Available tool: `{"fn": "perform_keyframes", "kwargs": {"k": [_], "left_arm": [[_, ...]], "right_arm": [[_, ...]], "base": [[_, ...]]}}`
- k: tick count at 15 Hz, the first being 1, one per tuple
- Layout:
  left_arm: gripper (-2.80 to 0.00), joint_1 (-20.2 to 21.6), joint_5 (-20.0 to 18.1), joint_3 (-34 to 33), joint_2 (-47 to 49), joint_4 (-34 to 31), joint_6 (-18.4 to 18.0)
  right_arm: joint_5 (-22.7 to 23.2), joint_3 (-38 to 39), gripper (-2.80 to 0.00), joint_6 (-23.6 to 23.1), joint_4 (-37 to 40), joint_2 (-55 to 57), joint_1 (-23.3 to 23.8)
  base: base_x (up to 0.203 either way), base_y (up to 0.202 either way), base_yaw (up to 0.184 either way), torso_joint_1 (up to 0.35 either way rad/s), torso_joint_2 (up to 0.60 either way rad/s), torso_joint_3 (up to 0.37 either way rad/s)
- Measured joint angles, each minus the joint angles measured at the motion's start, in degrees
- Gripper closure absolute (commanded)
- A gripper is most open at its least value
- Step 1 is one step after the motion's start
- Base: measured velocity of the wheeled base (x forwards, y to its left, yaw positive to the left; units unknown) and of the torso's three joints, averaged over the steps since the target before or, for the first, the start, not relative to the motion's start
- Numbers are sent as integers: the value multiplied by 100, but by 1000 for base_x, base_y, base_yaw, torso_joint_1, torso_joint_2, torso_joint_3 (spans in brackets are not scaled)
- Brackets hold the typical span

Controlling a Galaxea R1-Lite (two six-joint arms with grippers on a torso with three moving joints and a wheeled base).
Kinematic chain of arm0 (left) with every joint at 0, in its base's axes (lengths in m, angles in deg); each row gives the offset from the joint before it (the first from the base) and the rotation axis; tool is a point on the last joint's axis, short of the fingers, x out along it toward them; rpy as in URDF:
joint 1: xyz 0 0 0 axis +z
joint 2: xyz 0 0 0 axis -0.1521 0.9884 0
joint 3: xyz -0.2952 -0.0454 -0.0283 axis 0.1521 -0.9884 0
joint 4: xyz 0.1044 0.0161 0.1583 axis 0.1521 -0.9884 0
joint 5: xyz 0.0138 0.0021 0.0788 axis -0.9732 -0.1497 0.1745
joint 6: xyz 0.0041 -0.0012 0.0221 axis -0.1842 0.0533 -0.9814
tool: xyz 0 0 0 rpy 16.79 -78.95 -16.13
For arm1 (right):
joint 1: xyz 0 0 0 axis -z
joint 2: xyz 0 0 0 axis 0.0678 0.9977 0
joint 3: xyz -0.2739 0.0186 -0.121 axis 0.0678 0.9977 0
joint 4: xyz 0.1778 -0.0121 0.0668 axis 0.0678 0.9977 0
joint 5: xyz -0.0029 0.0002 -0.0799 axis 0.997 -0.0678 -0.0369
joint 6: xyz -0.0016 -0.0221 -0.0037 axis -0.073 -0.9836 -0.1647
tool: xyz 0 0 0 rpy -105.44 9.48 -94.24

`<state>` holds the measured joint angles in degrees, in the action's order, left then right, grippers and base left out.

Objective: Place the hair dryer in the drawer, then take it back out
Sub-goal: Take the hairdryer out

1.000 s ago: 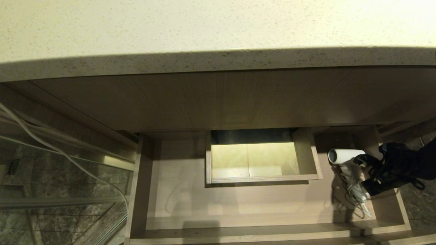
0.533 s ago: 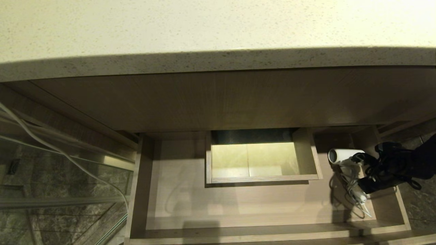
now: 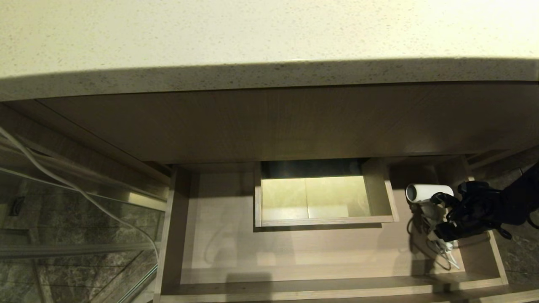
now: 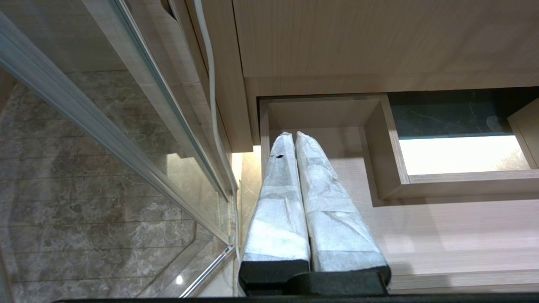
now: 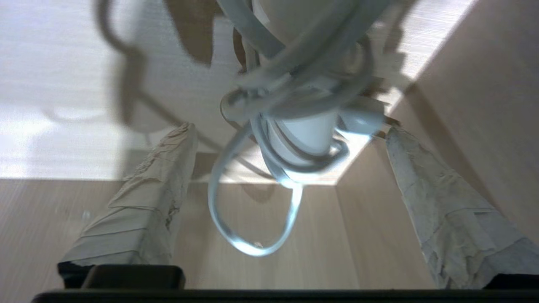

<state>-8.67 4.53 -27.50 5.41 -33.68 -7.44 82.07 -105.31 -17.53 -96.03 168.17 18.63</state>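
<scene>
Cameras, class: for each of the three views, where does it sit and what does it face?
Head view: up high, looking down on the open drawer; right gripper shows beside the hair dryer.
Left wrist view: behind the shut left gripper, facing the drawer's left end.
Right wrist view: behind the open right gripper, facing the cord-wrapped handle.
All three views share the drawer.

drawer (image 3: 294, 252) floor bare left and centre, boxed notch (image 3: 324, 198) blocks rear middle, hair dryer (image 3: 425, 198) and cord crowd right end, countertop (image 3: 252, 38) overhangs behind

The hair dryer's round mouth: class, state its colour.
Dark grey, on the small white hair dryer with its cord-wound handle; the head view shows it best.
</scene>
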Motion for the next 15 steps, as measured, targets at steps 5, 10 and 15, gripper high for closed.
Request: {"fn": "perform_keyframes", "kwargs": {"k": [5, 10, 15], "left_arm": [[0, 0, 0, 0, 0, 0, -1], [0, 0, 0, 0, 0, 2, -2], [0, 0, 0, 0, 0, 2, -2]], "right_arm": [[100, -298, -280, 178, 28, 324, -43], [172, -416, -280, 199, 16, 425, -71], [180, -479, 0, 181, -3, 461, -102]], "base": [[0, 0, 0, 0, 0, 0], [0, 0, 0, 0, 0, 0], [0, 0, 0, 0, 0, 0]]}}
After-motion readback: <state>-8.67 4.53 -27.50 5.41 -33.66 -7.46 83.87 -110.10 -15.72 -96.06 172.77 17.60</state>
